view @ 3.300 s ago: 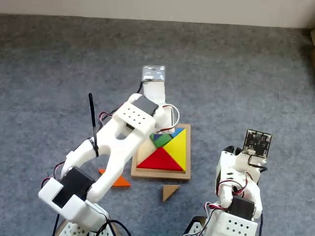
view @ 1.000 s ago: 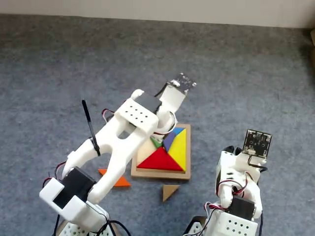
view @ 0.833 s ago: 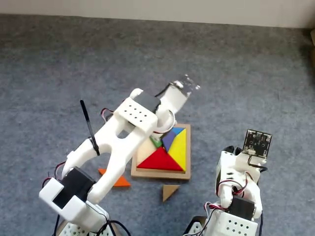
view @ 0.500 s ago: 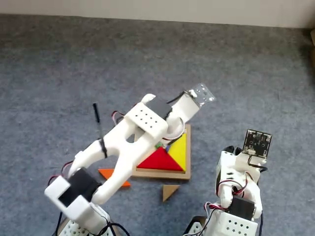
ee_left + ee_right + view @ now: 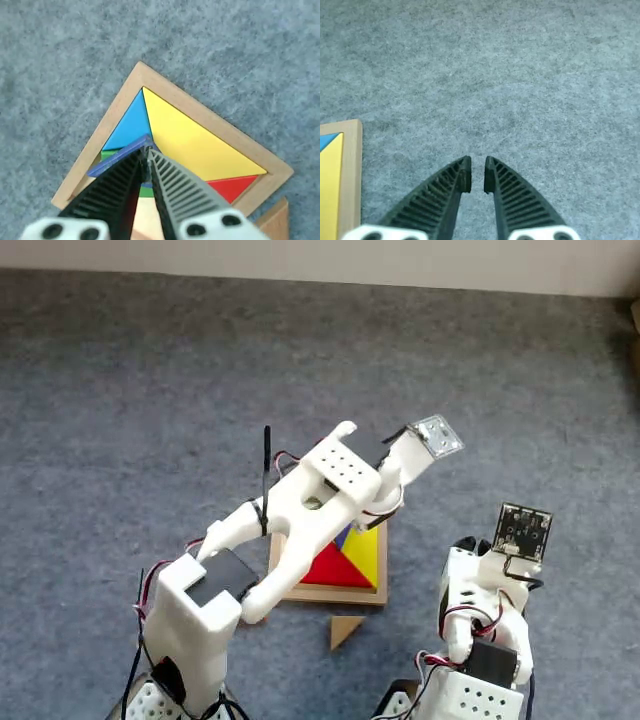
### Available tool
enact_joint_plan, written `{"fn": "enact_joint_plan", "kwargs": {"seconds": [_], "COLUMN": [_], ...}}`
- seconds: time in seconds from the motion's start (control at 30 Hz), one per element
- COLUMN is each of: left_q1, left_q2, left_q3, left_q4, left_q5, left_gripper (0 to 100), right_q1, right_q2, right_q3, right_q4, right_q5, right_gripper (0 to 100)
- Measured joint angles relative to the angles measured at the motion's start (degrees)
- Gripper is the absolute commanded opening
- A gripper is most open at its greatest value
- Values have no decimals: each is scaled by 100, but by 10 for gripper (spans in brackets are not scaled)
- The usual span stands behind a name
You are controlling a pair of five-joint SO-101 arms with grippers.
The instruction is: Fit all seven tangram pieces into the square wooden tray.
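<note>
The square wooden tray (image 5: 375, 592) lies mid-table, with a red triangle (image 5: 325, 565) and a yellow triangle (image 5: 366, 550) in it. My left arm (image 5: 335, 485) stretches over its near-left part. In the left wrist view my left gripper (image 5: 146, 150) is shut on a dark blue piece (image 5: 117, 160) held on edge above the tray (image 5: 125, 90), over the light blue triangle (image 5: 131, 125) and green piece (image 5: 107, 154). A tan triangle (image 5: 345, 630) lies on the carpet just in front of the tray. My right gripper (image 5: 477, 175) hangs over bare carpet, with a narrow gap between its fingers and nothing in it.
Grey carpet covers the table. My right arm (image 5: 485, 600) stands folded to the right of the tray, whose edge (image 5: 354, 165) shows in the right wrist view. A pale wall strip runs along the far side.
My left arm has swung rightwards over the tray and its wrist has turned, carrying the dark blue piece. It now hides the orange piece left of the tray. My right arm has not moved.
</note>
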Motion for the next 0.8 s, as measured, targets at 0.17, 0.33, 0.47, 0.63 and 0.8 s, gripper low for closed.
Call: {"fn": "enact_joint_plan", "kwargs": {"seconds": [0.17,0.33,0.47,0.63,0.8], "left_q1": [-26,-378,-642,-668,-738], "left_q2": [229,369,378,378,378], "left_q3": [-44,-88,-97,-97,-97], "left_q4": [0,0,0,0,0], "left_q5": [0,0,0,413,967], "left_gripper": [6,6,6,6,6], "right_q1": [0,0,0,0,0], "right_q2": [0,0,0,0,0], "right_q3": [0,0,0,0,0], "right_q4": [0,0,0,0,0], "right_q5": [0,0,0,0,0], "right_gripper": [54,54,54,54,54]}}
